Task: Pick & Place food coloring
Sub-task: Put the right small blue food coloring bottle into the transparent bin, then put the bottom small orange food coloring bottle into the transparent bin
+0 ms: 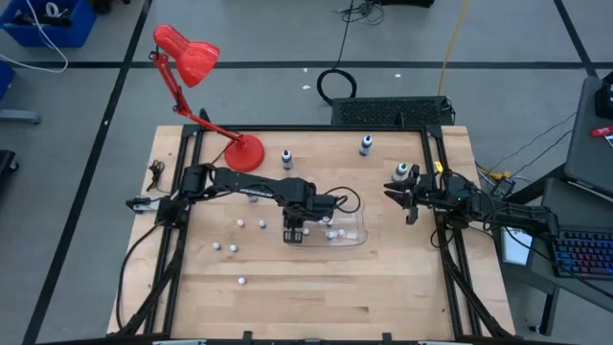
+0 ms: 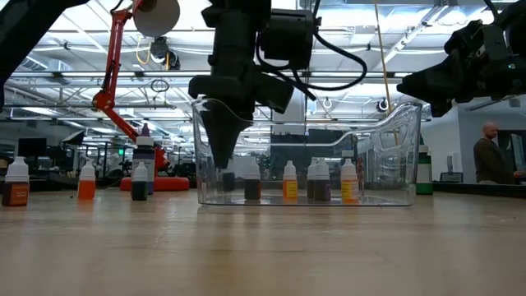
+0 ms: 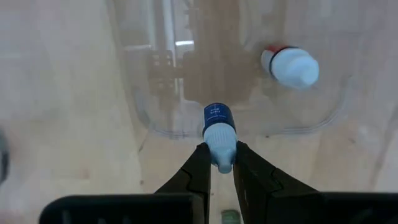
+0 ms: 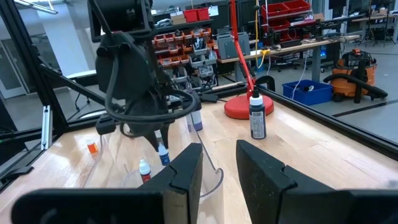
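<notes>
Over the wooden worktop (image 1: 316, 287), from above, my left hand (image 1: 294, 233) sits inside the clear plastic tray (image 1: 360, 233); my right hand (image 1: 410, 199) waits near the edge, fingers slightly apart. Wrist-on, the left hand (image 3: 222, 168) is clamped on a blue-labelled food coloring bottle (image 3: 219, 127) by its white cap.

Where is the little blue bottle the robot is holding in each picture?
High view: hidden under the left gripper, at the clear tray.
Low view: blue bottle at the tray's left end.
Left wrist view: centre, between fingers.
Right wrist view: below the left gripper.
Shared landmark: the clear tray.
</notes>
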